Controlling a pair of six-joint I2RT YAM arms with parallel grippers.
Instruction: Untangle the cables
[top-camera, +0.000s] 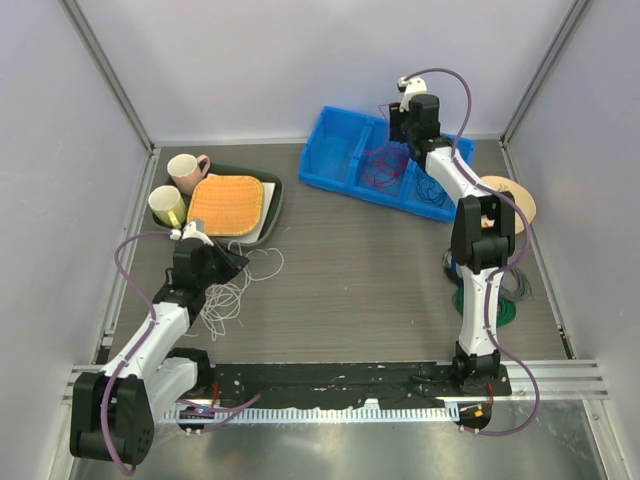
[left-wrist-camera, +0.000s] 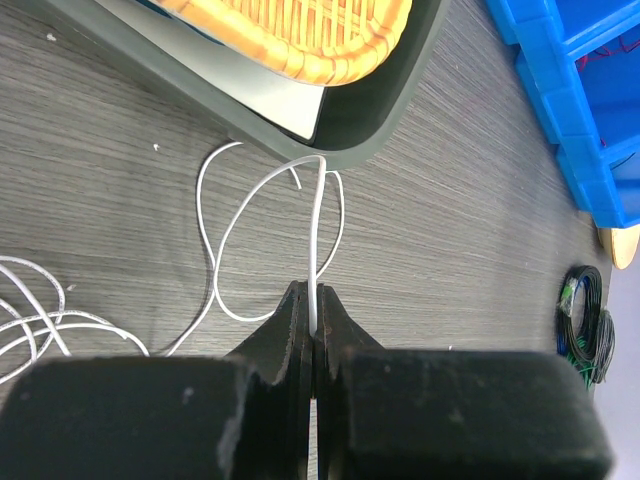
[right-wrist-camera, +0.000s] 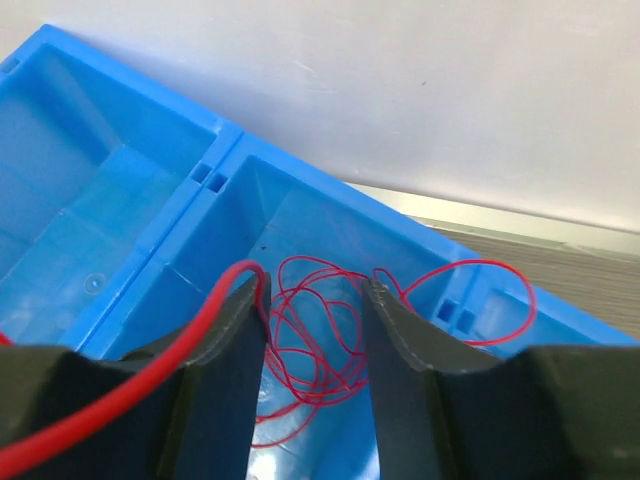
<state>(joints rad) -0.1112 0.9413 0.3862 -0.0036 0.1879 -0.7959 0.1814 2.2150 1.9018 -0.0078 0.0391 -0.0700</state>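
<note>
The left fingers (left-wrist-camera: 313, 305) are pinched shut on the white cable (left-wrist-camera: 318, 230). This thin, smooth strand runs straight out from between the tips, then curls back into two open loops flat on the grey wood-grain table (left-wrist-camera: 120, 180). More white loops lie off to the left of these fingers. Straight ahead of the tips is the rounded corner of a dark tray (left-wrist-camera: 385, 110), and the strand's far bend reaches its rim. The tray carries an orange woven mat (left-wrist-camera: 300, 25) over a pale sheet (left-wrist-camera: 290, 100). Only the top view shows a pink cup (top-camera: 187, 172) and a yellow cup (top-camera: 168, 205) beyond the mat. Well off to the right of the left fingers lies a black and green coil (left-wrist-camera: 585, 320).

The right fingers (top-camera: 402, 138) stand moderately apart, holding nothing between them, over the middle compartment of a glossy blue plastic bin (right-wrist-camera: 150, 220). The red cable (right-wrist-camera: 310, 340) lies as a loose tangle on that compartment's floor, below and between the tips. One red strand hooks over the tip of the finger on the left of the wrist view and trails back along it. Another loop reaches the divider wall on the other side. The top view shows a dark blue cable (top-camera: 432, 190) in the neighbouring compartment, close beside the right arm, with a round wooden disc (top-camera: 512, 195) past the bin's end.
</note>
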